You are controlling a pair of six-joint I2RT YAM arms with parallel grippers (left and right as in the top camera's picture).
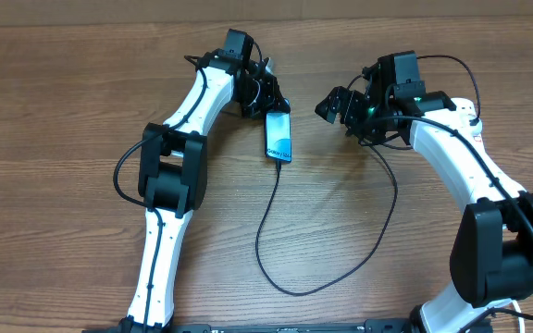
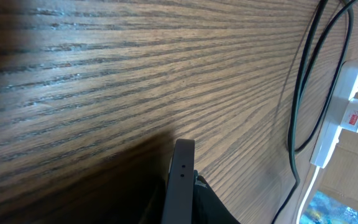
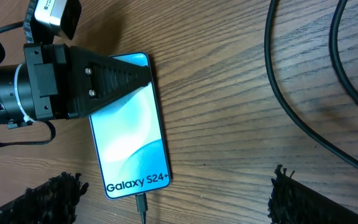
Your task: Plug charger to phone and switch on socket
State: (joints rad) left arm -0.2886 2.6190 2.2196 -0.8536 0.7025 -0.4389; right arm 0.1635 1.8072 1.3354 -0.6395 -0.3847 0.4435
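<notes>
The phone (image 3: 132, 137) lies flat mid-worktop, with the charger (image 3: 142, 204) tip in its near end. Left jaws sit over its far end; gripping or released, I cannot tell. Lifting off skewed could drag the phone and unseat the tip. Right jaws gape, empty. Black cables (image 2: 290, 137) beside the socket (image 2: 347, 87) may snag an arm reaching for the switch.

a brown wood-grain table (image 1: 63, 111) fills the view under even light

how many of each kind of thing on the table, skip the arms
phone: 1
black charger cable: 1
white power strip: 1
total: 3
</notes>
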